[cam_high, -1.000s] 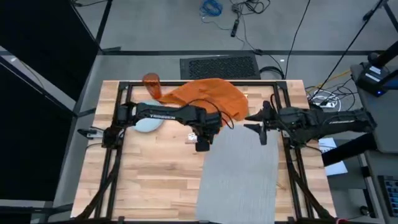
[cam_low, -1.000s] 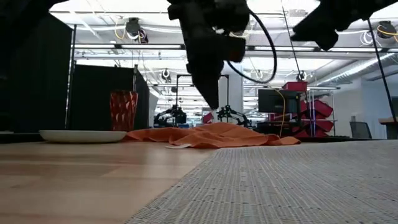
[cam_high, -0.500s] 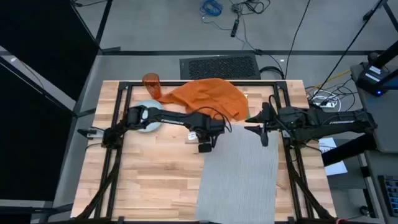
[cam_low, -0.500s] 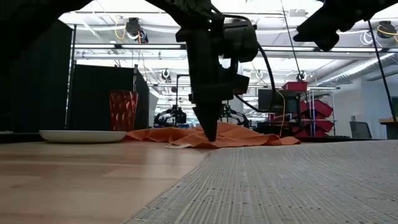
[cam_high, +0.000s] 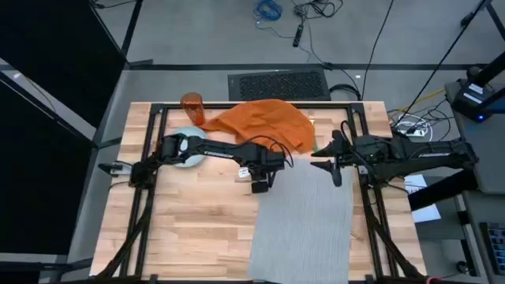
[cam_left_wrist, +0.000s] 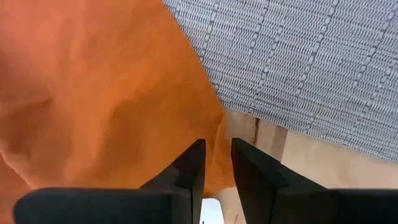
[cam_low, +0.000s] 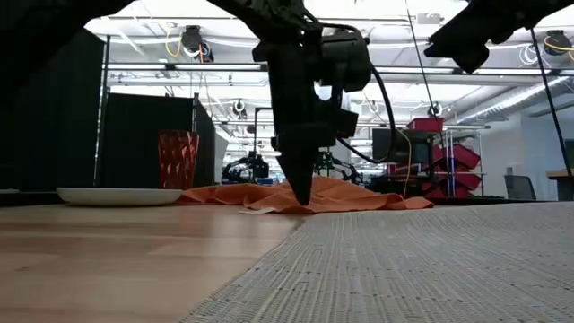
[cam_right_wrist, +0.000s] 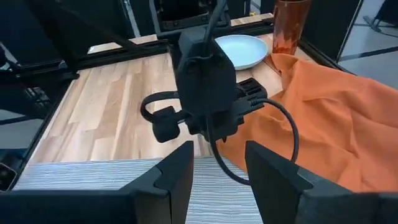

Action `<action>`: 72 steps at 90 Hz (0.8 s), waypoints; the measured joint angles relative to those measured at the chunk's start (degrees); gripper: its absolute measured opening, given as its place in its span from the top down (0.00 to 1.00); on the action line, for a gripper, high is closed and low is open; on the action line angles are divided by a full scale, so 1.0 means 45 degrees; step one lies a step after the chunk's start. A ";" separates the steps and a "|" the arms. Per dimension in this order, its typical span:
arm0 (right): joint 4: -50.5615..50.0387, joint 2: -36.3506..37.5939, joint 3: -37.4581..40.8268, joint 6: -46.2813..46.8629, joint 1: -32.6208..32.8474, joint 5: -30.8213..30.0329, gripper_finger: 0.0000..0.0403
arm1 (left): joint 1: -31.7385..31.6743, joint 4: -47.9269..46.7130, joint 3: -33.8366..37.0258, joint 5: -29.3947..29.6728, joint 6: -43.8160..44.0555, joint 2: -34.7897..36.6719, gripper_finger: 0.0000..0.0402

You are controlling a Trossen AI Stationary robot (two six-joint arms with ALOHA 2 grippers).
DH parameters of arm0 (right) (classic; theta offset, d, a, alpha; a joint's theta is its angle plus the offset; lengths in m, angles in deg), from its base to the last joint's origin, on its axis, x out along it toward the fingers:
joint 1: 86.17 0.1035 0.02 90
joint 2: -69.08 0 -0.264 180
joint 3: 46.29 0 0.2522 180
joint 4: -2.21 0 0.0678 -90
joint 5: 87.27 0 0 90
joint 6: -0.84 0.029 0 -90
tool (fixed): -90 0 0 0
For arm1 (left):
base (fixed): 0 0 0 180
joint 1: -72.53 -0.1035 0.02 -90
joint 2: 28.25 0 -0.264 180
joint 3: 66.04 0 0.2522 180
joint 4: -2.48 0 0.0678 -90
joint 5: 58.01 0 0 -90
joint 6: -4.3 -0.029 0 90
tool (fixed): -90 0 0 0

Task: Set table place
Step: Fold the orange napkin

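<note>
Early stage of the place setting. The placemat (cam_high: 304, 217) lies flat on the table (cam_high: 189, 229), bare of any dish, and it is the only item that looks to be in position. The left gripper (cam_high: 259, 186) stands fingertips-down at the mat's far corner, where the near edge of the orange napkin (cam_high: 264, 122) meets it; in the left wrist view its fingers (cam_left_wrist: 186, 171) are drawn nearly together with only a thin slot between them, and the napkin's edge appears to run into that slot, but they are still parted around it, not pinching the cloth. The napkin otherwise spreads in an unfolded heap beyond the gripper. The plate (cam_high: 188, 158) sits back along the left arm, towards its base and partly beneath it, and the tumbler (cam_high: 192, 109) stands beyond the plate, near the table's far edge. The right gripper (cam_high: 331, 164) hovers over the mat's other far corner, fingers parted and empty. No cutlery can be made out. Napkin, plate, tumbler and cutlery all remain to be placed.
</note>
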 joint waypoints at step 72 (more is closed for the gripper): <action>0.0199 0.0010 -0.0005 -0.0069 0.0039 0.0326 0.67 | -0.0075 0.1459 0.1221 0.0226 -0.0459 0.0068 0.99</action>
